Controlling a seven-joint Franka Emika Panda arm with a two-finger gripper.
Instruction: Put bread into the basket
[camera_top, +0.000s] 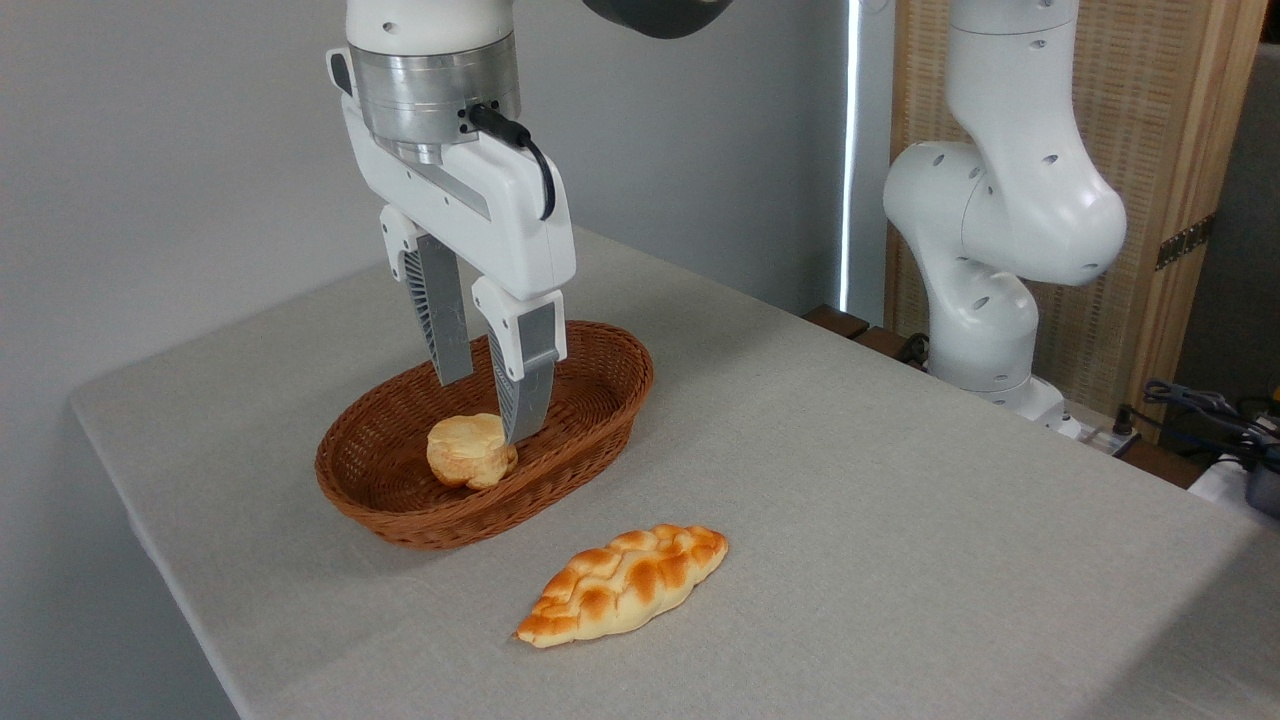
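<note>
The bread (625, 583), a braided golden loaf with toasted brown bumps, lies on the grey tablecloth in front of and to the right of the basket (597, 425). The basket is a reddish-brown oval of woven wicker, and a small round pale bun (468, 451) lies inside it. My gripper (487, 410) hangs over the basket's middle, well above the bun. Its two grey fingers (523, 380) point down and stand apart, open, with nothing between them. The loaf is well clear of the gripper.
The arm's white base and lower links (990, 230) rise at the table's far right edge. Cables and small gear (1210, 410) lie beyond that edge. A wooden screen (1160, 150) stands behind. Bare cloth (900, 520) stretches right of the loaf.
</note>
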